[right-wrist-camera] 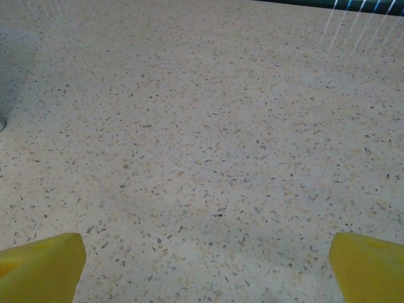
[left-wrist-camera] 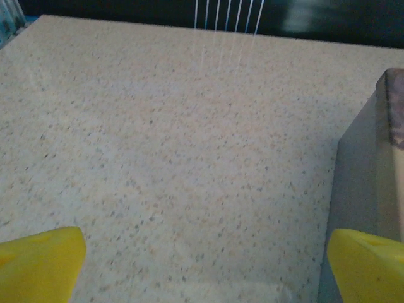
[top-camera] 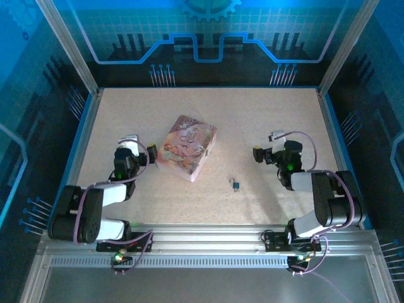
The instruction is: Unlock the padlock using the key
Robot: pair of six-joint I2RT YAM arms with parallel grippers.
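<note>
Overhead, the pink illustrated tin [top-camera: 189,146] lies on the speckled beige counter [top-camera: 271,117] inside blue circuit-patterned walls [top-camera: 208,38], any lettering on its lid too small to read, and the tiny padlock [top-camera: 235,185] sits apart from it to the near right, between the two arms. At the wrists, the left fingers [left-wrist-camera: 39,265] stand spread wide with nothing between them beside the tin's side wall, and the right fingers [right-wrist-camera: 38,268] stand just as wide and empty over bare counter.

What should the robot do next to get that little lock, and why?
Probably swing the right gripper toward the padlock: its jaws are open and empty, and the padlock lies loose on the table, nearer it than the left gripper.
</note>
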